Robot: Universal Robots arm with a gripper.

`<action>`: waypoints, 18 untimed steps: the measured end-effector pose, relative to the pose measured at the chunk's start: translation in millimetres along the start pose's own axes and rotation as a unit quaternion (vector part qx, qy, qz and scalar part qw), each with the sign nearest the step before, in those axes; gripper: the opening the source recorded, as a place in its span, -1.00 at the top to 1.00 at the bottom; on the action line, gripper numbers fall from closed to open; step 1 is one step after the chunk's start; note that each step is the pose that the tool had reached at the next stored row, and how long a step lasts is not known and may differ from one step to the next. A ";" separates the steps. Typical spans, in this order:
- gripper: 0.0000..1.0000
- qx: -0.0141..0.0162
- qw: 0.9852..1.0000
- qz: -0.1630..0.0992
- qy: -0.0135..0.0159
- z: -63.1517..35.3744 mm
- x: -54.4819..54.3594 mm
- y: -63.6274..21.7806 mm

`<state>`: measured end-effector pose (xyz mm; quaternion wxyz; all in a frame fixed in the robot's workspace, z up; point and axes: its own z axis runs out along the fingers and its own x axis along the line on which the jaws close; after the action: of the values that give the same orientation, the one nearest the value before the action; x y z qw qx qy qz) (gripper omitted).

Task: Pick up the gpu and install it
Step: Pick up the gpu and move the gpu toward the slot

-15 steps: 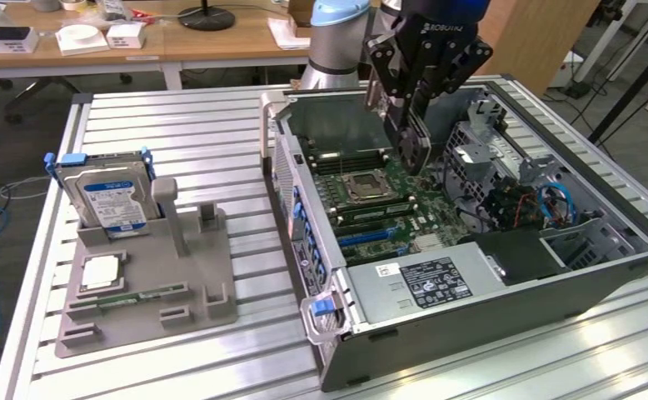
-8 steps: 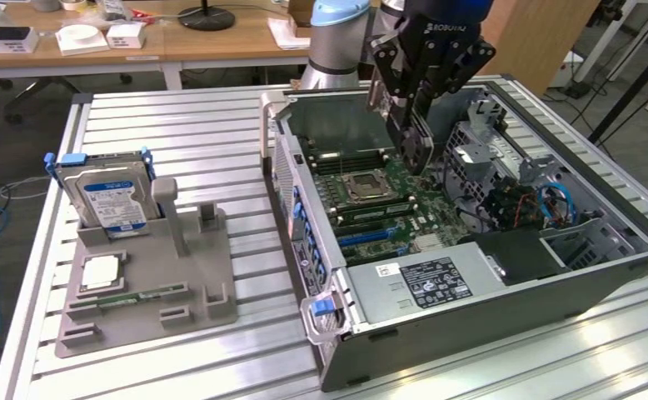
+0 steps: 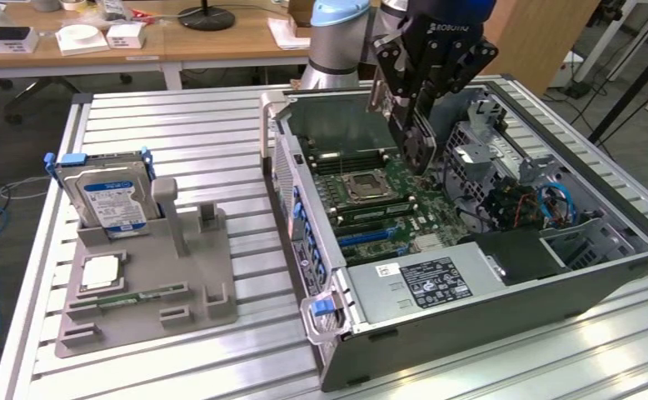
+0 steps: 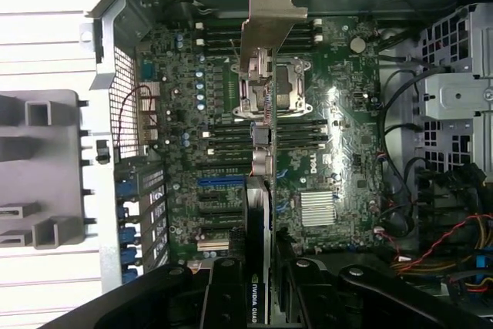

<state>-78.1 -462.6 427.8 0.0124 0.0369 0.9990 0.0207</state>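
**Exterior view.** One thin, flat, black gpu [image 3: 416, 146] with a metal end bracket is held on edge over the open dark-grey computer case [image 3: 590, 275]. Its long axis is roughly level. The long lower edge faces down at the green motherboard [image 3: 386, 208], close to the square processor socket [image 3: 366, 185]. Whether it touches the board: cannot tell. One black two-fingered tool [image 3: 411, 104] clamps the card toward the end away from the bracket, its fingers drawn in to a narrow gap.

On the exterior view's left, the slatted white tabletop [image 3: 191, 125] carries one grey moulded holder [image 3: 191, 283], well apart from the tool. The holder carries:
- one silver hard drive with a blue label [image 3: 107, 200], standing upright
- one square silver chip [image 3: 100, 273], lying flat
- one narrow green memory stick [image 3: 135, 297], lying flat

**Wrist view.** The gpu [image 4: 258, 229] is seen edge-on, its long axis running from the bottom of the picture to the top. The silver bracket [image 4: 269, 25] is at the top end, over the board's memory slots and socket. There is white lettering on the card's near edge. The black fingers [image 4: 223, 294] of the tool [image 4: 262, 290] press the card from both sides, one on each flat face. One finned silver heatsink [image 4: 317, 207] sits on the board just beside the card's line.
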 end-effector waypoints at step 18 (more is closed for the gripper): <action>0.48 0.000 1.000 0.000 0.000 0.2 -6.7 0.5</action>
<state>-71.3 -462.6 427.7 0.0124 0.0369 0.9990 0.0208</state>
